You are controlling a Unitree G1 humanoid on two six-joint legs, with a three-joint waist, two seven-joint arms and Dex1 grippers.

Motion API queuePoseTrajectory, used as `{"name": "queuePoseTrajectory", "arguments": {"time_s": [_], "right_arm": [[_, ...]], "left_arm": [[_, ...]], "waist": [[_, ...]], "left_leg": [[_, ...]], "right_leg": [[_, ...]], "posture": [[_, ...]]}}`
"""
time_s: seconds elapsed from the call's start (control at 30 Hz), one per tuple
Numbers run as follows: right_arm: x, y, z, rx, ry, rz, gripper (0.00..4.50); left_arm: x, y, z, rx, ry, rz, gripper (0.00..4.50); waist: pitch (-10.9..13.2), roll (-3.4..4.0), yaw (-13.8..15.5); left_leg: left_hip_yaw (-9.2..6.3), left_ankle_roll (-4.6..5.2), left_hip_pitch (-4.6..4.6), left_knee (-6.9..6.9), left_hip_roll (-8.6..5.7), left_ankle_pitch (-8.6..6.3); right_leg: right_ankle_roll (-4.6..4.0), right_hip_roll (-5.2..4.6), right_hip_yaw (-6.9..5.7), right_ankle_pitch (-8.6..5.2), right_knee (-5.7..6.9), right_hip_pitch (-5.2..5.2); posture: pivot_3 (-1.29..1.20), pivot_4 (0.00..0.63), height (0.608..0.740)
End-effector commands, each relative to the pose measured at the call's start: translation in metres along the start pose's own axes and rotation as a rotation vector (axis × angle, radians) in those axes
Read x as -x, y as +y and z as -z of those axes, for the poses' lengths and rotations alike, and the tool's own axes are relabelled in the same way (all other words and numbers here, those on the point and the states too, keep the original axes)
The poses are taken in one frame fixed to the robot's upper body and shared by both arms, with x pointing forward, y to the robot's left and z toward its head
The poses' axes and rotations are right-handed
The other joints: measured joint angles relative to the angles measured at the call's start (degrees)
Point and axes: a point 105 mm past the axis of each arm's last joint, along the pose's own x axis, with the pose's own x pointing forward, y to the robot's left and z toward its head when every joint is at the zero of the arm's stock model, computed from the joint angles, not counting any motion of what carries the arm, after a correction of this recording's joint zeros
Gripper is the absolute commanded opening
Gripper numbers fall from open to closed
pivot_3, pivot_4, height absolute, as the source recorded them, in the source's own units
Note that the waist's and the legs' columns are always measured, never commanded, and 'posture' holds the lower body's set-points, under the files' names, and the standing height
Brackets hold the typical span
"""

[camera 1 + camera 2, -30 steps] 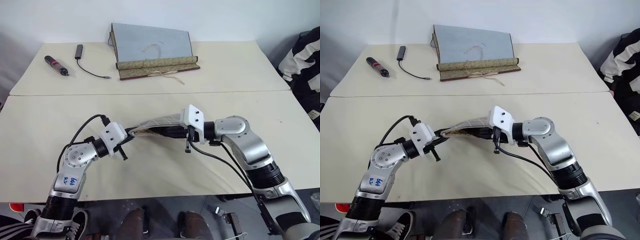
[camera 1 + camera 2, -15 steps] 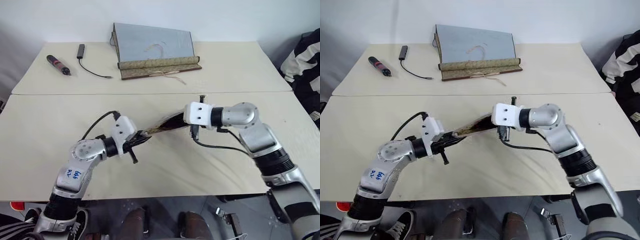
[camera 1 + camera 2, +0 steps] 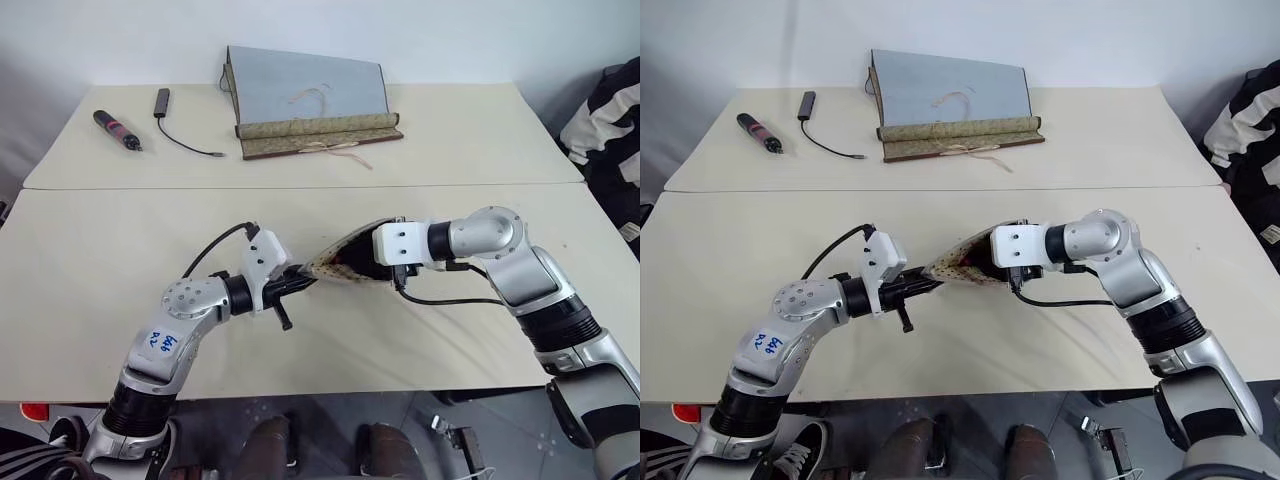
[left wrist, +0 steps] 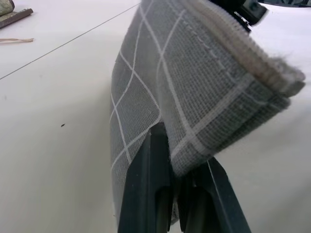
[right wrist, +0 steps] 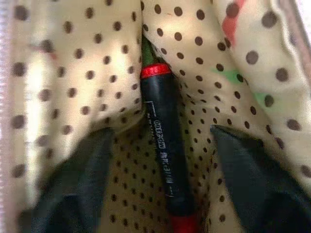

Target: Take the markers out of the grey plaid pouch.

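Centre of the frame, the pouch (image 3: 345, 262) hangs above the desk (image 3: 90, 260), stretched between the two arms. The left arm reaches in from the lower left, forearm nearly level and pointing right; the left tool (image 4: 170, 194) is clamped on a corner of the pouch, grey plaid fabric pinched between its fingers. The right arm bends in from the right edge, elbow out, wrist turned left and tipped down. The right tool (image 5: 160, 160) sits inside the pouch mouth with its fingers (image 5: 73, 179) spread apart against the tan dotted lining. Between them lies a black marker (image 5: 160, 131) with red bands. A scroll (image 3: 305, 100) lies at upper centre.
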Motion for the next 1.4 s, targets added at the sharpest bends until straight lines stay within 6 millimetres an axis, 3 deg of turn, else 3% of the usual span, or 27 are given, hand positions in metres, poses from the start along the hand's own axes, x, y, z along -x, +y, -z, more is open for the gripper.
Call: {"name": "queuePoseTrajectory", "arguments": {"time_s": [0.03,0.2,0.3,0.4,0.53,0.67,0.77,0.87,1.0,1.2,1.3,1.4], "right_arm": [[0.001,-0.003,-0.001,0.03,0.009,0.019,4.47],[0.0,0.0,0.0,0.009,0.008,0.006,4.47],[0.001,0.003,-0.002,0.004,-0.002,-0.007,3.88],[0.0,0.002,-0.008,0.019,-0.026,0.007,2.91],[-0.006,0.001,-0.022,0.039,-0.064,0.002,2.91],[-0.017,-0.001,-0.044,0.057,-0.092,-0.033,2.91],[-0.014,0.004,-0.047,0.076,-0.055,-0.132,2.91],[0.007,-0.009,-0.059,0.062,-0.068,-0.161,2.91],[0.018,-0.004,-0.058,0.027,-0.039,-0.226,2.91],[0.001,0.002,-0.045,0.055,0.04,-0.248,2.91],[-0.002,0.014,-0.035,0.034,0.078,-0.293,2.91],[0.005,0.017,-0.038,0.006,0.061,-0.311,2.91]], "left_arm": [[0.003,-0.005,-0.023,-0.044,-0.088,0.019,0.0],[0.003,-0.005,-0.024,-0.042,-0.092,0.019,0.0],[0.003,-0.005,-0.025,-0.039,-0.104,0.018,0.0],[0.003,-0.005,-0.026,-0.028,-0.115,0.016,0.0],[0.002,-0.005,-0.034,0.046,-0.168,0.027,0.0],[0.007,-0.005,-0.043,0.254,-0.236,0.081,0.0],[0.013,-0.008,-0.03,0.38,-0.198,0.137,0.0],[0.017,-0.02,-0.006,0.5,-0.089,0.201,0.0],[0.019,-0.028,0.001,0.589,-0.058,0.237,0.0],[0.018,-0.029,0.008,0.613,-0.044,0.216,0.0],[0.016,-0.022,0.006,0.572,-0.063,0.173,0.0],[0.015,-0.01,0.003,0.5,-0.076,0.106,0.0]], "waist": [[0.0,0.0,0.0],[0.0,0.0,0.0],[0.0,0.0,0.0],[0.0,0.0,0.0],[0.0,0.0,0.0],[0.0,0.0,-0.2],[0.0,0.0,-0.2],[0.0,0.0,0.0],[0.0,0.0,0.1],[0.0,-0.01,-0.2],[0.0,-0.01,-0.1],[0.0,-0.01,0.1]], "left_leg": [[0.0,0.0,0.0,0.0,0.0,0.0],[0.0,0.0,0.0,0.0,0.0,0.0],[-0.01,0.0,0.0,0.01,0.0,0.0],[-0.04,0.0,0.01,0.02,0.0,0.0],[-0.05,0.0,0.02,0.02,0.0,0.0],[-0.07,0.0,0.02,0.03,0.01,0.0],[-0.08,0.0,0.04,0.04,0.01,0.0],[-0.09,0.0,0.05,0.06,0.01,0.0],[-0.16,0.02,0.05,0.08,-0.01,-0.03],[-0.16,-0.3,0.12,0.08,0.0,-0.22],[-0.13,-0.26,0.13,0.07,0.01,-0.19],[-0.15,-0.23,0.11,0.08,0.0,-0.18]], "right_leg": [[0.0,0.0,0.0,0.0,0.0,0.0],[0.0,0.01,0.0,0.0,0.02,0.0],[0.0,0.01,-0.02,0.0,0.02,0.02],[0.0,0.01,-0.04,0.0,0.0,0.06],[0.0,0.01,-0.04,0.0,0.01,0.06],[0.0,0.02,-0.04,0.0,0.03,0.07],[0.0,0.03,-0.04,0.0,0.06,0.07],[0.0,0.04,-0.04,0.0,0.04,0.11],[0.0,0.03,-0.05,0.0,-0.04,0.18],[0.0,0.06,-0.04,0.0,-0.06,0.22],[0.0,0.08,-0.03,0.0,-0.05,0.22],[0.0,0.07,-0.05,0.0,-0.08,0.24]], "posture": [[0.0,0.15,0.74],[0.0,0.15,0.74],[0.0,0.15,0.74],[0.0,0.15,0.74],[0.0,0.15,0.74],[0.0,0.15,0.74],[0.0,0.15,0.74],[0.0,0.15,0.74],[0.0,0.15,0.74],[0.0,0.15,0.74],[0.0,0.15,0.74],[0.0,0.15,0.74]]}}
